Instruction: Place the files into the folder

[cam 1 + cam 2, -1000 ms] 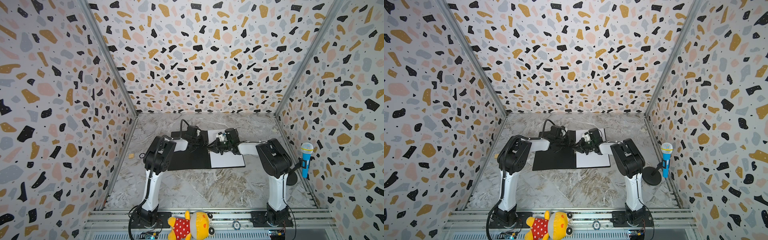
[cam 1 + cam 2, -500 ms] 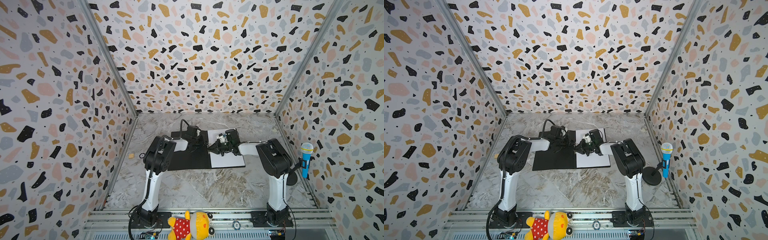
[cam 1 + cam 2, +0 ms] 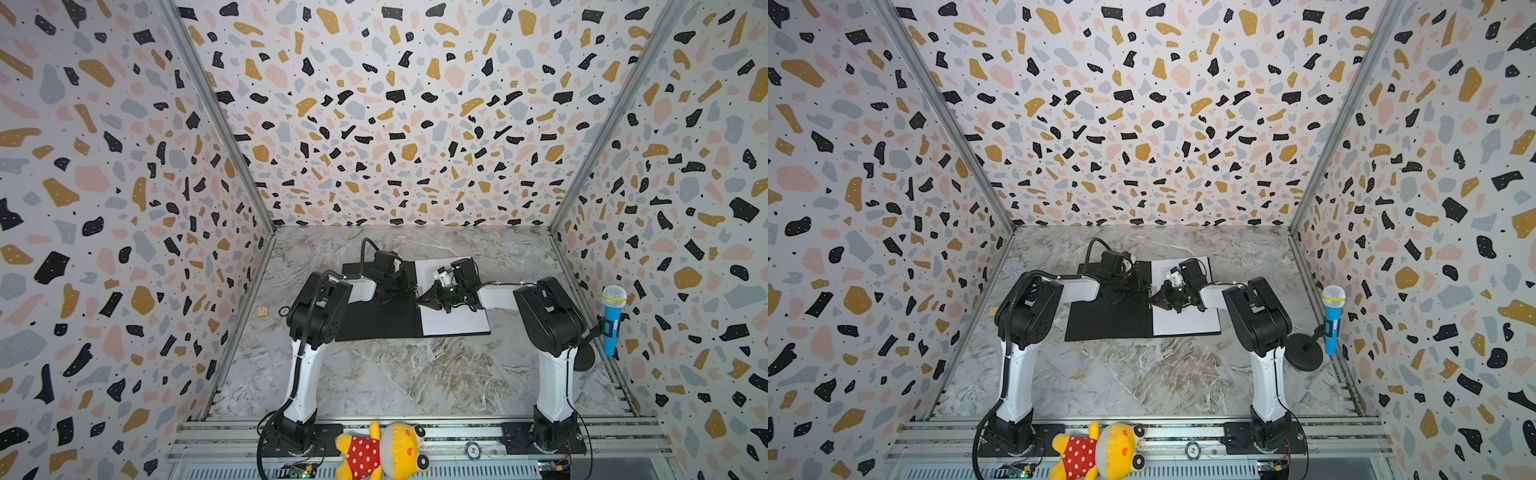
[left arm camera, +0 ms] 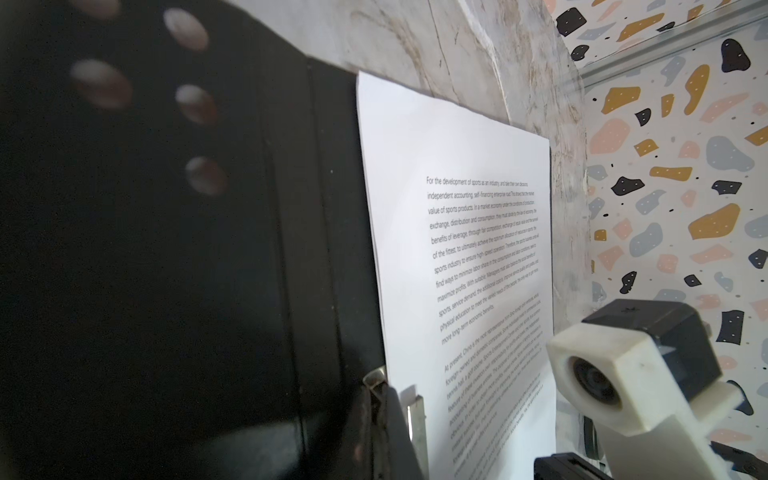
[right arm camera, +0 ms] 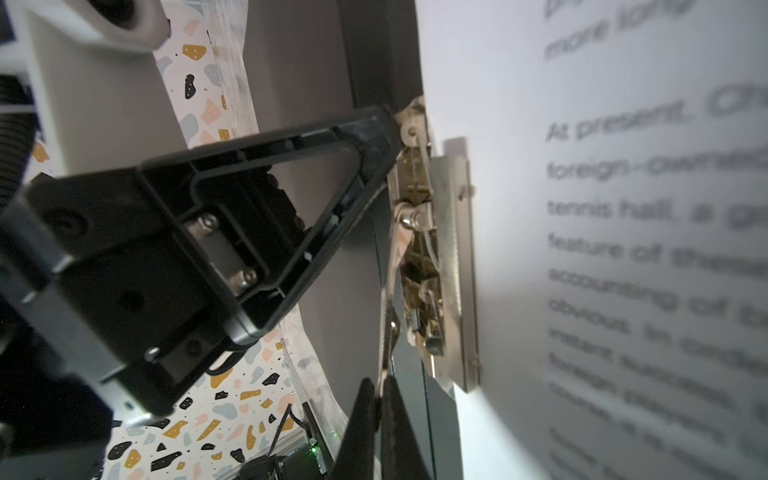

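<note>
Marble tabletop point(image 3: 415, 374), folder point(image 3: 374, 316) open near the far edge, printed sheet point(image 3: 453, 320) inside; right pincer point(image 5: 376, 399) clamped tight on the metal clip point(image 5: 451, 249) lever, left pincer point(image 3: 405, 284) closed, tip touching it.

Top views overlook everything; wrist views closely share the folder point(image 4: 328, 187).

This is a robot test cell, a staged booth rather than a lived-in room. Terrazzo-print walls point(image 3: 374, 124) box in a marble-look worktop point(image 3: 415, 374) on three sides. Two arms point(image 3: 307, 361) stand bolted to an aluminium rail point(image 3: 457, 432). A plush toy point(image 3: 382, 453) and a toy microphone point(image 3: 613, 316) sit at the edges as props.
</note>
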`<state>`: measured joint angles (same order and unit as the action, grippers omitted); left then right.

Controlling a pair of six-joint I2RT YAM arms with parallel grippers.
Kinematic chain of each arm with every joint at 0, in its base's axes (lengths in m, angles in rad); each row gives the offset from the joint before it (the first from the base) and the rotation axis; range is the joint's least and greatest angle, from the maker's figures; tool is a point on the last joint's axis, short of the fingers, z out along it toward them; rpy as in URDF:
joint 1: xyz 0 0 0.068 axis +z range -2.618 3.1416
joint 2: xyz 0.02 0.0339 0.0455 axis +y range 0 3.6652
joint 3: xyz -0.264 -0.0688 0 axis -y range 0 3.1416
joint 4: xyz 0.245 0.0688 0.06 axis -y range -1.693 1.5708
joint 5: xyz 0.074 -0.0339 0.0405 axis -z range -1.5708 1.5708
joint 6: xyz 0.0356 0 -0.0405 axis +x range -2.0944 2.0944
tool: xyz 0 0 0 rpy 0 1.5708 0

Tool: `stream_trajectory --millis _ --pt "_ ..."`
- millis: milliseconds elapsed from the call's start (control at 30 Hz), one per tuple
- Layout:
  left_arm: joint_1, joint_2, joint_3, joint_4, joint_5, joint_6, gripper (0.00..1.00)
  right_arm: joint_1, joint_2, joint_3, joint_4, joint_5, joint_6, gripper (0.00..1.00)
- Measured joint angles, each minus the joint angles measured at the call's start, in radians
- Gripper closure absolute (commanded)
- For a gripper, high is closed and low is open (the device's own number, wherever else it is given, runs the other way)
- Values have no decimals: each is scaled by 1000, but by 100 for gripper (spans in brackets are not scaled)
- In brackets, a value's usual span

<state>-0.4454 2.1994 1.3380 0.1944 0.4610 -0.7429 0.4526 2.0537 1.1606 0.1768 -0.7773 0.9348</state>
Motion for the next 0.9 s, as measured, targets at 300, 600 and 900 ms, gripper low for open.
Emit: stream_trajectory --millis 300,600,900 --pt "0 2 4 -2 2 -1 99 2 -2 17 -62 29 -112 96" --pt "0 2 4 -2 2 -1 99 4 -2 13 -63 51 -141 96" --pt "2 4 4 2 10 -9 99 6 -2 -14 -21 63 -156 96"
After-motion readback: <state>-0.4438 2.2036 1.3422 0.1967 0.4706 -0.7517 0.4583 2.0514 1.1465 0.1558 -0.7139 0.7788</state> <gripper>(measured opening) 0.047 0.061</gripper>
